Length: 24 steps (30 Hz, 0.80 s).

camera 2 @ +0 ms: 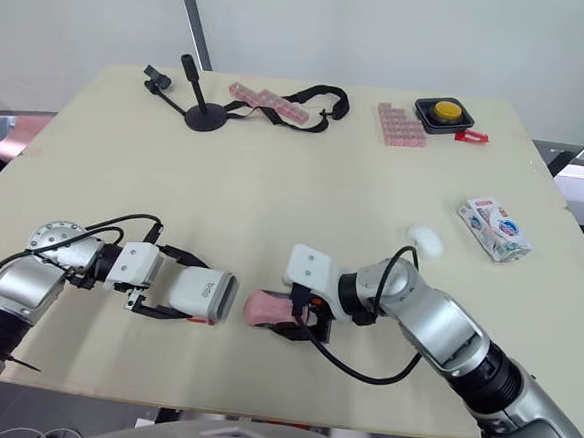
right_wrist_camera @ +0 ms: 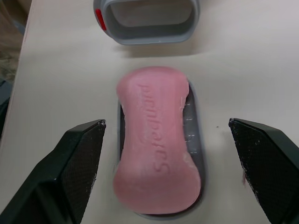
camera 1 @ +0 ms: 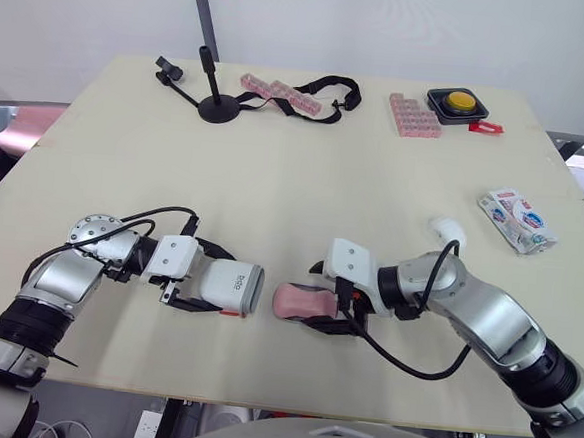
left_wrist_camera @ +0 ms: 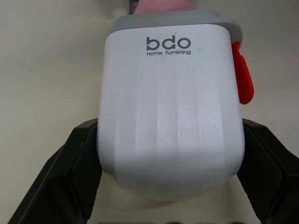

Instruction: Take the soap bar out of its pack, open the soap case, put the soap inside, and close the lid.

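Left wrist view, left gripper (left_wrist_camera: 170, 140) grasping "bdo Home Furnishing" lid (left_wrist_camera: 168, 93), right gripper (right_wrist_camera: 166, 133) released, "Safeguard" soap (right_wrist_camera: 156, 158)

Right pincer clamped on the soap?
No, the right pincer stands open, its fingers well clear of both sides of the soap lying on the grey tray.

We find a black stand (camera 1: 217, 106) on the table (camera 1: 305, 180), well beyond the left gripper (camera 1: 217, 282). Just beside the stand lie a black strap (camera 1: 326, 86) and a pink block strip (camera 1: 281, 93). Well beyond the right gripper (camera 1: 323, 304) we note a pink block tray (camera 1: 413, 115), a yellow button (camera 1: 461, 100) and a red tag (camera 1: 486, 127).
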Each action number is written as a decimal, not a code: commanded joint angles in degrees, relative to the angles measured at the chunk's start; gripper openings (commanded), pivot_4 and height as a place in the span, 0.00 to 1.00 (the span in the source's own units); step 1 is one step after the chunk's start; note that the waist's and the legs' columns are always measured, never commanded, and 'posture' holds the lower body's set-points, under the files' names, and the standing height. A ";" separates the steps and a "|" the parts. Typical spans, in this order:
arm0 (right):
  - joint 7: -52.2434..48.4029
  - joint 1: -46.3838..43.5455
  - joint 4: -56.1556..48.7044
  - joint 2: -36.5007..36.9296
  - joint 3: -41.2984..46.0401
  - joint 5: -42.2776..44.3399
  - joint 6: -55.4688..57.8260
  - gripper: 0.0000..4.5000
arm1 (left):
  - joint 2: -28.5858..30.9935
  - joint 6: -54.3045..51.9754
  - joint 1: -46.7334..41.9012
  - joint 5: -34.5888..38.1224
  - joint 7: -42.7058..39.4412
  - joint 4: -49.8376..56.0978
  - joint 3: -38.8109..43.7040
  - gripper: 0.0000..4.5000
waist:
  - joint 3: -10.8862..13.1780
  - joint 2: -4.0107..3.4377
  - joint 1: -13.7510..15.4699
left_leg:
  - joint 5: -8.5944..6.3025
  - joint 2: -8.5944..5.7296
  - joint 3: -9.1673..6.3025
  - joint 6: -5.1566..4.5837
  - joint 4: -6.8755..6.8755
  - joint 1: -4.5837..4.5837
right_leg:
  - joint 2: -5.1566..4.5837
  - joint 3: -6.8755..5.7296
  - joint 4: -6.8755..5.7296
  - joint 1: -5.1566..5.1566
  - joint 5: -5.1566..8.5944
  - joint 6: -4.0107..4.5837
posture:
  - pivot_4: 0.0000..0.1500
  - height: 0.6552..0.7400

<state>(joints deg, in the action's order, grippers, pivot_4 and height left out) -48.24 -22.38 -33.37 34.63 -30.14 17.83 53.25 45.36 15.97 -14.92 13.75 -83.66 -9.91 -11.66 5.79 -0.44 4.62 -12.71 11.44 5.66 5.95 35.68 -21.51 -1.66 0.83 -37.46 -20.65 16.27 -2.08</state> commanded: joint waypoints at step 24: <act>1.31 2.05 4.55 2.65 -8.18 -11.56 -11.64 1.00 | 0.71 -1.41 -1.93 -0.20 0.11 -0.30 1.40 0.77 | 0.00 0.00 -0.08 | -0.01 0.00 0.00 0.03 -0.02 0.02 | 0.00 0.00 -0.02 0.01 0.00 0.00 | 1.00 1.00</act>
<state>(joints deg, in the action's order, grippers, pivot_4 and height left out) -46.95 -21.40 -29.27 36.59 -37.36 7.87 41.43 45.28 14.51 -16.76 13.41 -83.69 -10.73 -11.72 5.79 -0.44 4.54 -12.71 11.45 5.66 5.98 35.66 -21.48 -1.66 0.83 -37.47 -20.63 16.27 -2.08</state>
